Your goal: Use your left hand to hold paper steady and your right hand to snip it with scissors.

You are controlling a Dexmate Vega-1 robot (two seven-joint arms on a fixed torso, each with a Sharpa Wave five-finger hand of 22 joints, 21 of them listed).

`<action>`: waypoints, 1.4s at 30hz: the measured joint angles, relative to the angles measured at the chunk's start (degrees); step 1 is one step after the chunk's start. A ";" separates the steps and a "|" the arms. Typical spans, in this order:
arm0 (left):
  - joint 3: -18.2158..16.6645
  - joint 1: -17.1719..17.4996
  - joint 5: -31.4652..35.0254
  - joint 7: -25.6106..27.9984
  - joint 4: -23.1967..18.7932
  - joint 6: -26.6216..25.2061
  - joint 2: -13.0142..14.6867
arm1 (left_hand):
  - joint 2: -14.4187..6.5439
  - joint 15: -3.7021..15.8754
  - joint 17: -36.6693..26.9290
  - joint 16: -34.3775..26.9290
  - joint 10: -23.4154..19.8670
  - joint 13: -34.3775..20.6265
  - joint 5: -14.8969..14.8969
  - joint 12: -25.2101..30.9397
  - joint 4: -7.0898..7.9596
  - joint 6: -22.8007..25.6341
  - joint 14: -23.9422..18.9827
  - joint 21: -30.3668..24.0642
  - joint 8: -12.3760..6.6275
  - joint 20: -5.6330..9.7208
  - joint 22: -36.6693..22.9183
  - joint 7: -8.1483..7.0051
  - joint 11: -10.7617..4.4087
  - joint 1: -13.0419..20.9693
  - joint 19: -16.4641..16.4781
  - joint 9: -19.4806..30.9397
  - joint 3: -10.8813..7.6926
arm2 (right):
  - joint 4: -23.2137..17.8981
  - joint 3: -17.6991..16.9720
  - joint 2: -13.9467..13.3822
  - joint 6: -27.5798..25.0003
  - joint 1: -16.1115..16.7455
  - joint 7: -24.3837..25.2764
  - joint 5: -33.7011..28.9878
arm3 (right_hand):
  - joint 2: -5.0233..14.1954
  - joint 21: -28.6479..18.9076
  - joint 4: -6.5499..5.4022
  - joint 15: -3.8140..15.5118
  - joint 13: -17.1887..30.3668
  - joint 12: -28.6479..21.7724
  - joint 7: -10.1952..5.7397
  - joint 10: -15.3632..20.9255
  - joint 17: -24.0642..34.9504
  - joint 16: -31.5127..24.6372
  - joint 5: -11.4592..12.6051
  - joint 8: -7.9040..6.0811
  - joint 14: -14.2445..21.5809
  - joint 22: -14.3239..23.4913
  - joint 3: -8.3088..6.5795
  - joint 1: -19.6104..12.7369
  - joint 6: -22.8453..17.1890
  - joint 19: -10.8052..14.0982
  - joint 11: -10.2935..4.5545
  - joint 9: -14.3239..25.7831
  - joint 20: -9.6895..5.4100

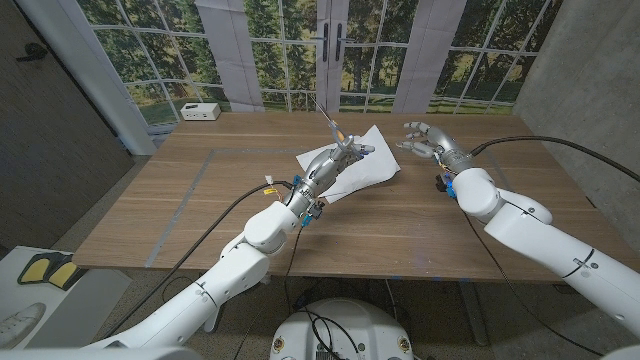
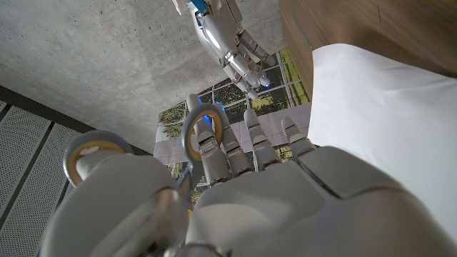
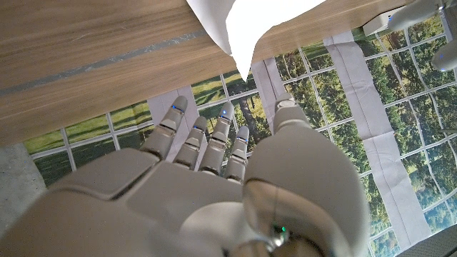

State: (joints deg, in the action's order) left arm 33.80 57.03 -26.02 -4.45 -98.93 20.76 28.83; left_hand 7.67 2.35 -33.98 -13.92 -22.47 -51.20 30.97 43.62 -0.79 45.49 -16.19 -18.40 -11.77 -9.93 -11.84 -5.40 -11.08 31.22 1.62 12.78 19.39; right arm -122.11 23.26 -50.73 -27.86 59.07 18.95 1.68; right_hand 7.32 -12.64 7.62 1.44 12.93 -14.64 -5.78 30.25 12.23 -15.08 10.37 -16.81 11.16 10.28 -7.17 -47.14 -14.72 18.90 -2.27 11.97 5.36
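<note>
A white sheet of paper lies on the wooden table, past its middle. My left hand is over the sheet's left part and grips the scissors, whose thin blades point up and away. The left wrist view shows the grey handle loops of the scissors among the fingers of my left hand, with the paper beside them. My right hand hovers to the right of the sheet, fingers spread and holding nothing. In the right wrist view, my right hand reaches toward a corner of the paper.
A small white box stands at the table's far left edge. A black cable runs along my right arm. Behind the table hangs a backdrop of windows and trees. Bare wood stretches across the front of the table.
</note>
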 measured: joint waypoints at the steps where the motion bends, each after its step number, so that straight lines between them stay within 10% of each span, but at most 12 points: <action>1: 0.01 0.00 0.00 0.00 0.11 0.00 -0.07 | -0.02 0.00 0.01 0.17 0.00 0.00 0.00 0.00 0.00 0.00 0.00 0.00 -0.10 0.00 0.00 0.00 0.00 0.02 0.00 0.00 0.00 | 0.00 0.00 0.00 -0.06 0.00 -0.09 0.20 | -0.08 0.00 -0.09 -0.09 -0.14 0.00 0.67 0.32 0.00 0.00 0.00 0.00 0.35 0.00 0.09 0.08 -0.06 0.06 -0.13 0.00 0.07; 7: 0.05 -0.01 -0.29 -0.30 0.46 0.84 -0.23 | -0.02 0.00 0.01 0.17 0.00 0.00 0.00 -0.01 0.00 0.00 0.00 0.00 -0.11 0.00 0.00 0.00 0.00 0.02 0.00 0.00 0.00 | 1.96 1.23 1.72 -0.25 -1.57 -0.63 0.82 | -0.32 0.00 -0.16 -0.36 -0.68 0.99 3.85 -0.15 -0.27 0.00 0.00 1.12 0.27 0.00 0.17 0.32 -0.38 0.37 -2.54 -0.53 0.37; 13: 0.07 0.01 -0.29 -0.30 0.65 0.84 -0.42 | -0.02 0.00 0.01 0.17 0.00 0.27 0.00 -0.02 0.00 0.00 0.00 0.00 -0.14 0.00 0.00 0.00 0.00 0.02 0.00 0.01 0.00 | 1.96 1.23 1.72 -0.25 -1.57 -1.72 1.34 | -0.31 0.46 -0.40 -1.27 -0.26 2.18 1.99 -3.72 -0.17 0.24 0.00 2.44 -0.82 0.00 0.41 0.32 1.65 -0.28 -2.89 -0.53 1.01; 20: 0.18 0.02 -0.20 -0.32 0.89 1.48 -0.56 | -0.25 0.00 0.01 0.17 0.00 0.23 0.00 -0.16 0.00 0.01 0.00 0.44 -0.14 0.00 0.00 0.00 0.00 0.25 0.00 0.01 0.00 | 4.17 3.77 2.40 -0.18 -3.92 -2.41 1.50 | -0.30 0.78 -0.84 -0.14 0.47 2.52 3.38 -4.75 0.17 0.68 0.00 2.88 -2.56 -0.01 0.84 1.07 1.07 -1.13 -3.05 -0.53 1.58; 36: 0.33 -0.21 -0.14 -0.65 1.23 1.63 -0.81 | -0.55 0.00 0.00 0.40 0.00 0.26 0.00 0.28 0.00 0.01 0.00 0.44 -0.15 0.00 0.00 0.01 0.00 0.55 0.00 0.01 0.00 | 6.40 5.41 3.80 0.12 -5.50 -2.47 1.78 | -0.76 0.77 -0.67 0.81 0.79 0.44 2.23 2.02 0.16 0.44 0.26 2.89 -1.83 -0.01 1.08 1.53 -1.09 -0.85 -7.96 -0.79 1.16; 42: 0.33 -0.25 -0.16 -0.83 1.26 1.71 -0.73 | -0.77 0.00 0.00 0.40 0.00 0.53 0.00 0.28 0.00 0.02 0.00 0.44 -0.15 0.00 0.00 0.01 0.00 0.77 0.00 0.01 0.00 | 7.27 6.23 4.21 -0.10 -6.60 -3.00 1.85 | -0.52 0.76 -0.96 0.80 0.72 2.33 2.95 -2.12 0.08 0.68 0.26 4.55 -3.13 -0.01 1.44 2.39 1.24 -1.56 -4.28 -0.78 1.23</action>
State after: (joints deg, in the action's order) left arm 34.13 56.78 -26.19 -5.29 -97.67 22.47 28.10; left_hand 6.89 2.35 -33.98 -13.52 -22.47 -50.67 30.97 43.90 -0.79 45.50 -16.19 -17.97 -11.93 -9.92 -11.84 -5.38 -11.08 31.99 1.62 12.79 19.39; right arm -114.83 29.49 -46.52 -27.96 52.47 15.96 3.52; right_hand 6.81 -11.87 6.66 2.24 13.65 -12.31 -2.83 28.13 12.31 -14.40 10.63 -12.26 8.03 10.26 -5.73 -44.75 -13.48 17.34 -6.56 11.19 6.59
